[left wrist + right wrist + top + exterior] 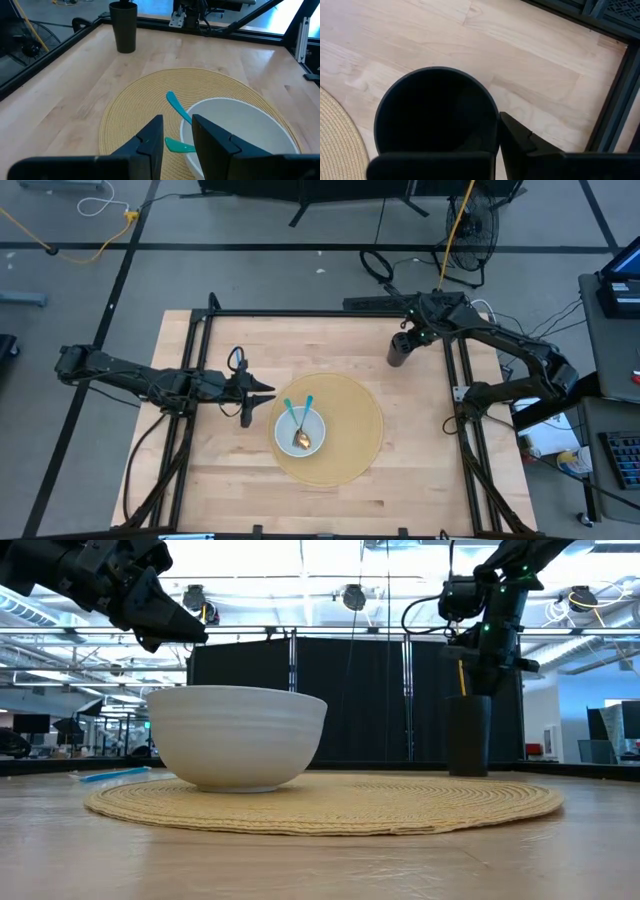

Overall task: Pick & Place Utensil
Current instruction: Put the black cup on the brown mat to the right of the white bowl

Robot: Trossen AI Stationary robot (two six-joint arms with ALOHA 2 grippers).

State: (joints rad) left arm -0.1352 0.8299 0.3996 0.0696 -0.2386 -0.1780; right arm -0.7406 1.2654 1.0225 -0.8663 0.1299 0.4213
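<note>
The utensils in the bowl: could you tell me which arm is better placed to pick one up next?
Probably left. The left gripper hovers beside the white bowl, fingers apart, facing the teal-handled utensils. The right gripper is shut over the black cup.

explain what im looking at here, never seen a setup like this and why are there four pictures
Two robot arms work at a wooden table. One camera looks straight down, one sits at tabletop height, and one rides on each wrist. On a round woven mat stands a white bowl holding two teal-handled utensils. A dark cup stands near the far right corner. The left pincer hovers open beside the bowl, holding nothing. The right pincer is shut at the cup's rim.
</note>
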